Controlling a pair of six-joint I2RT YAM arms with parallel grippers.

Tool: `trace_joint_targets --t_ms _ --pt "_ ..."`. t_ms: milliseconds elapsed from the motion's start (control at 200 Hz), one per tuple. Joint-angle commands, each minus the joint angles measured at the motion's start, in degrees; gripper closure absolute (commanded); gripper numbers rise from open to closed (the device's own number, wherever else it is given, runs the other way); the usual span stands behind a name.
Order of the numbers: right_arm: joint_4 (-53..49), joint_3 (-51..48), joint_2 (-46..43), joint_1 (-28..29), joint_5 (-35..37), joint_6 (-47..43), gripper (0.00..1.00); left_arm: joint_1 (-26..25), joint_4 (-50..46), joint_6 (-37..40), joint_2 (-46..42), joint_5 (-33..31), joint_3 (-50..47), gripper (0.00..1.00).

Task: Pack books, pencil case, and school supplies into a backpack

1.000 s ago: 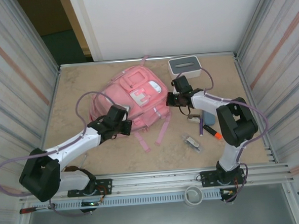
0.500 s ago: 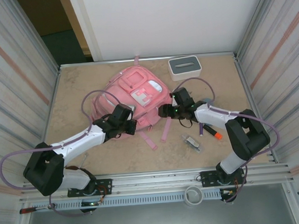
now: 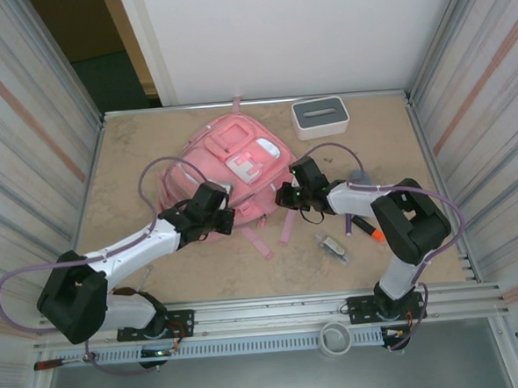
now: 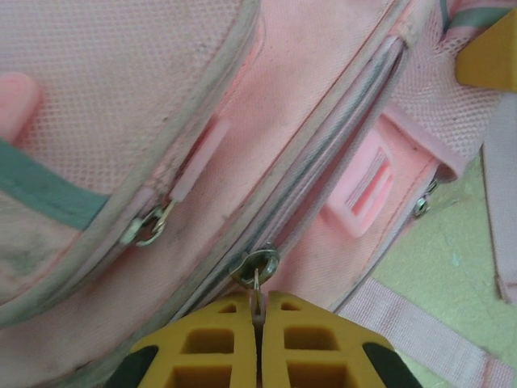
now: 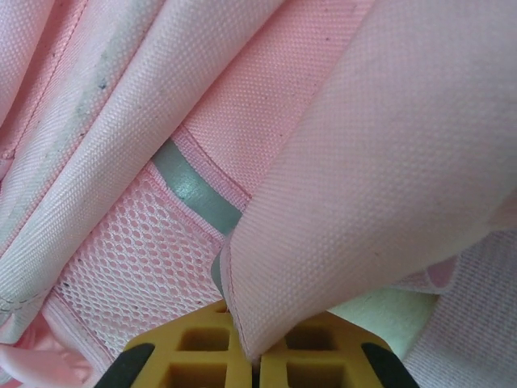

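Observation:
The pink backpack [image 3: 239, 156] lies flat in the middle of the table, front pockets up. My left gripper [image 3: 224, 221] is at its near edge, shut on the metal zip pull [image 4: 256, 265] of a long zip; its fingers [image 4: 258, 311] pinch the tab. At the bag's right side, my right gripper [image 3: 284, 197] is shut on a fold of pink backpack fabric [image 5: 363, 162], which runs down between its fingers [image 5: 252, 356]. School supplies lie to the right: an orange-tipped marker [image 3: 367, 230], a purple pen [image 3: 348, 217] and a clear packet [image 3: 334, 245]. The books and the pencil case are out of view.
A white box with a grey slotted top [image 3: 319, 116] stands at the back right. Pink straps [image 3: 260, 243] trail toward the near edge. A grey-blue thing [image 3: 358, 176] peeks from behind the right arm. Corrugated walls close both sides.
My right gripper swung left to the backpack's right side, opened, then shut on a fold of its fabric. The backpack and its straps shifted a little. The left gripper kept its hold on the zip pull.

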Motion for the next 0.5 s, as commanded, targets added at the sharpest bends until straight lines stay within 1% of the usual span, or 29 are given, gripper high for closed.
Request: trace_joint_targets --t_ms 0,110,215,381,496 --pt "1.37 0.1 -0.96 -3.29 1.73 -2.66 1.0 2.34 -3.35 1.53 -4.01 -4.2 -1.45 1.0" --pt "-1.52 2.6 -1.04 -4.88 0.11 -6.01 1.0 4.66 -4.76 2.17 -5.25 -4.32 -2.37 1.0" --pt "-5.24 5.96 -0.52 -5.44 -0.2 -9.17 1.0 4.99 -5.87 3.21 -5.35 -4.56 -2.33 1.0" --pt "-7.6 12.19 3.14 -5.62 -3.26 -10.72 1.0 4.27 -3.99 3.3 -5.26 1.51 -2.09 1.0" --pt "-8.96 17.01 6.28 -5.75 -4.21 -11.02 1.0 1.9 -1.41 2.34 -4.21 4.65 -1.07 1.0"
